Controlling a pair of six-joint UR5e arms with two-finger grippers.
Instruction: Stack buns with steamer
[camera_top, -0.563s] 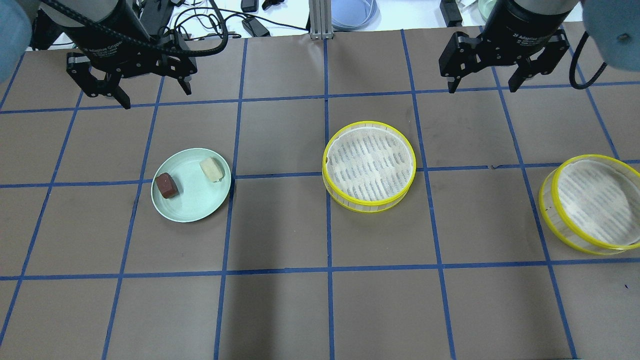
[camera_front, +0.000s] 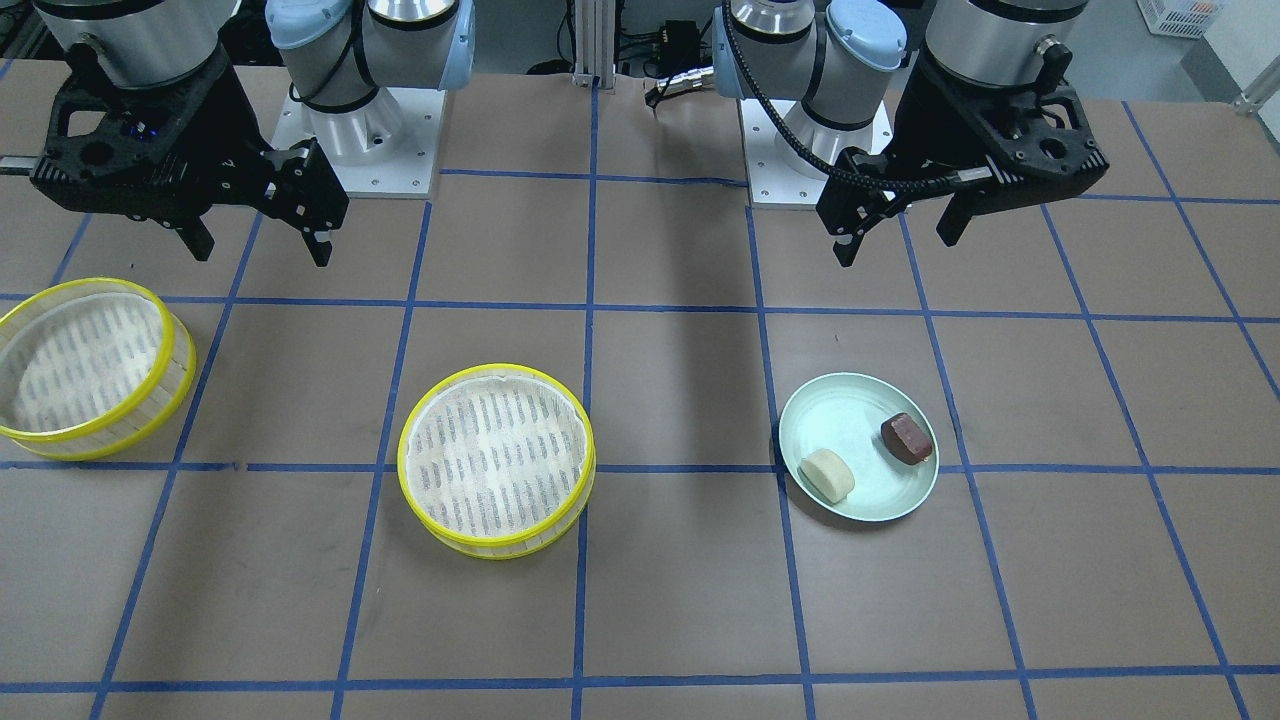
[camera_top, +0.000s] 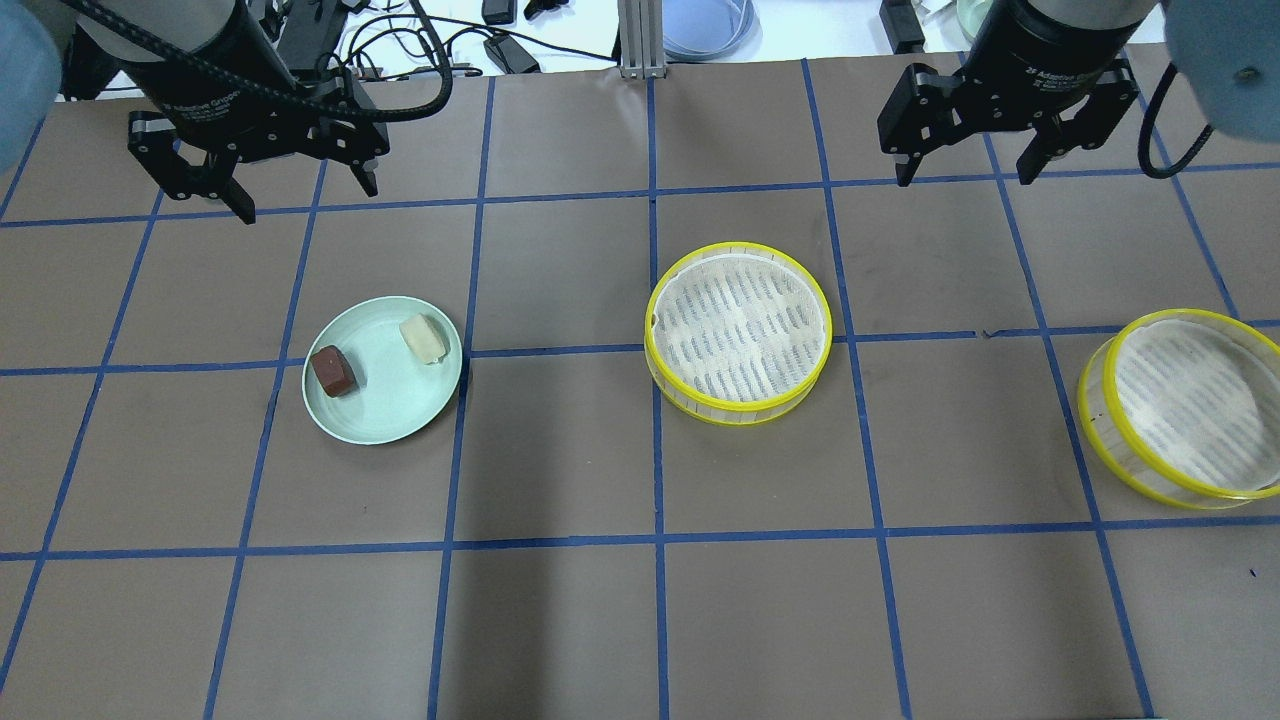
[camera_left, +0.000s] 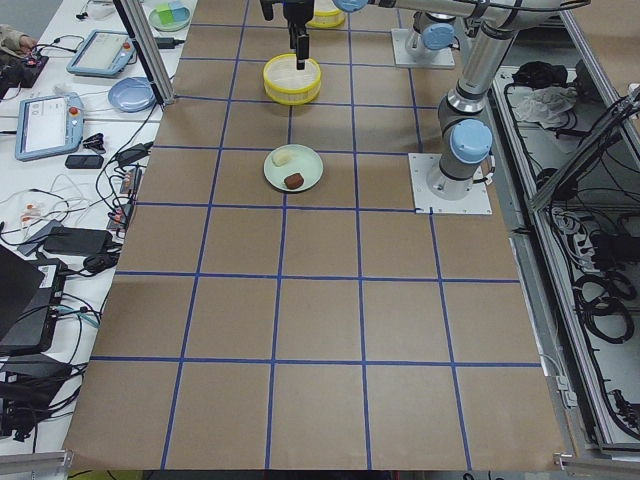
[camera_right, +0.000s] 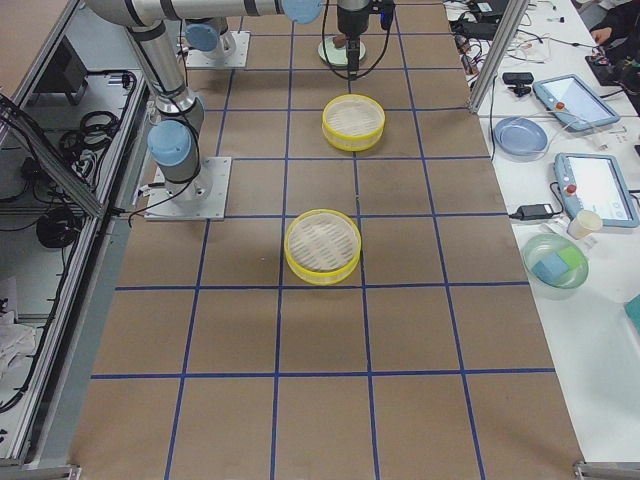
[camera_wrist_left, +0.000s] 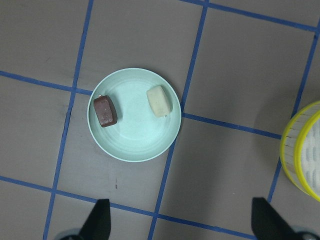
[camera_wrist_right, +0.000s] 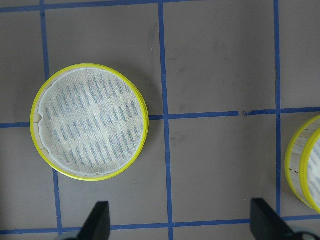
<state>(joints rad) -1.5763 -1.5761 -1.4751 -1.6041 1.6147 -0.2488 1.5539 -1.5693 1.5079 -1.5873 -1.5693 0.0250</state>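
A pale green plate lies left of centre and holds two buns: a cream-white bun and a dark reddish-brown bun. An empty yellow-rimmed steamer with a white liner stands at mid-table, and a second steamer stands at the right edge. My left gripper is open and empty, high above the table behind the plate. Its wrist view shows the plate and both buns below. My right gripper is open and empty, high behind and between the two steamers. Its wrist view shows the middle steamer.
The brown table cover carries a blue tape grid. Cables and a blue dish lie past the far edge. The robot bases stand at the near side.
My left gripper has shifted slightly to the left, still open. The right gripper, the buns and the steamers have not moved.
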